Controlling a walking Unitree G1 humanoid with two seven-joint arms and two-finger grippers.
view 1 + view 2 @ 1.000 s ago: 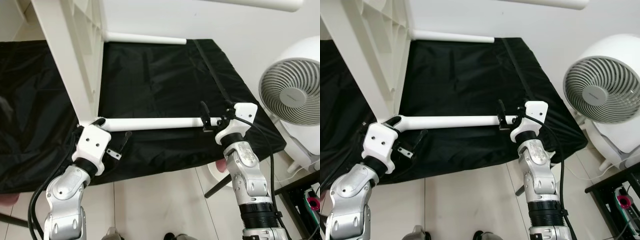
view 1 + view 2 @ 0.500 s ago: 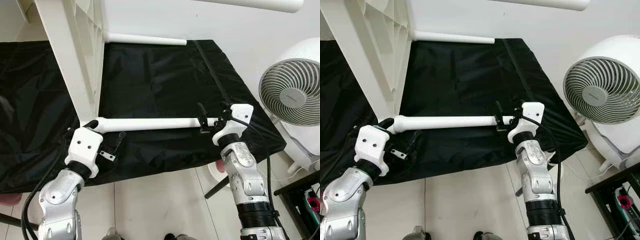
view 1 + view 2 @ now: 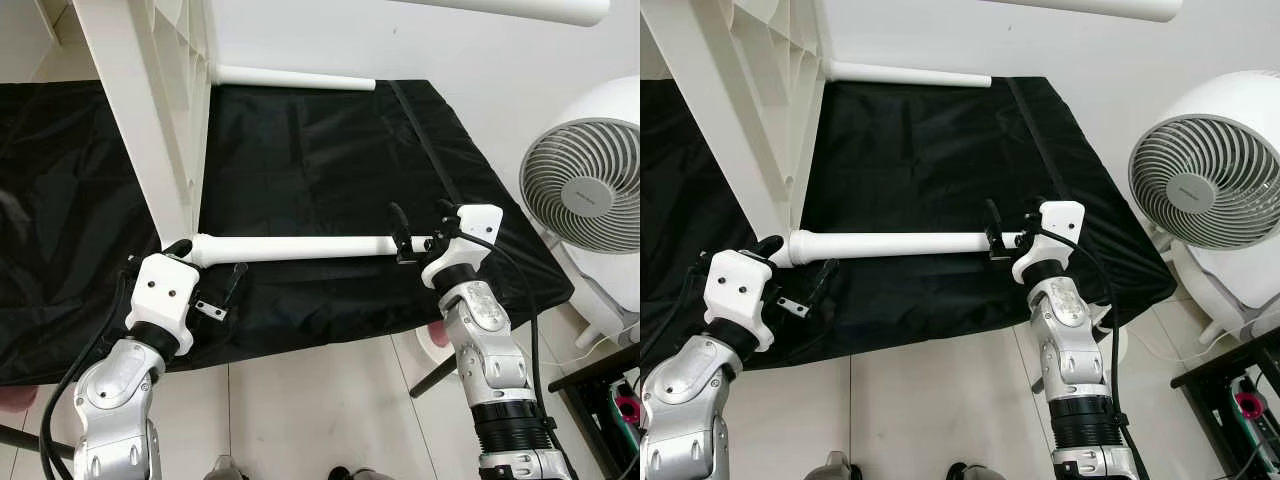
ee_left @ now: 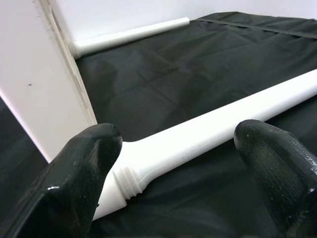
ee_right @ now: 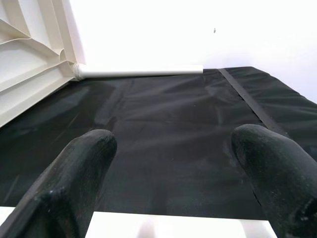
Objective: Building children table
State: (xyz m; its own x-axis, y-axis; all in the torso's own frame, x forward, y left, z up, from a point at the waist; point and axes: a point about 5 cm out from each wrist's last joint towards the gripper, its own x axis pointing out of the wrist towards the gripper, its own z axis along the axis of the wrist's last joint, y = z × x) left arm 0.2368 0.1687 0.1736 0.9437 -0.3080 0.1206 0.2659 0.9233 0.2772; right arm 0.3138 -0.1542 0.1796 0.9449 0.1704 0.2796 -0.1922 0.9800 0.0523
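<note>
A white table top (image 3: 150, 110) stands on its edge at the left, on a black cloth (image 3: 320, 150). One white leg (image 3: 290, 77) is fixed at its far corner. A second white leg (image 3: 300, 247) lies level across the cloth, its threaded end (image 4: 124, 186) close to the table top's near corner. My left gripper (image 3: 208, 262) is open, its fingers (image 4: 84, 168) straddling that threaded end. My right gripper (image 3: 420, 235) is open around the leg's other end, which shows at the base of its fingers (image 5: 74, 183).
A white fan (image 3: 590, 190) stands close on the right, beyond the cloth's edge. Pale floor tiles (image 3: 320, 400) lie in front. A dark rod (image 3: 435, 375) slants beside my right arm. A white bar (image 3: 520, 8) crosses overhead at the top right.
My left arm has drawn back and to the left, so its gripper sits beside the threaded end. The right gripper and the leg have shifted slightly left.
</note>
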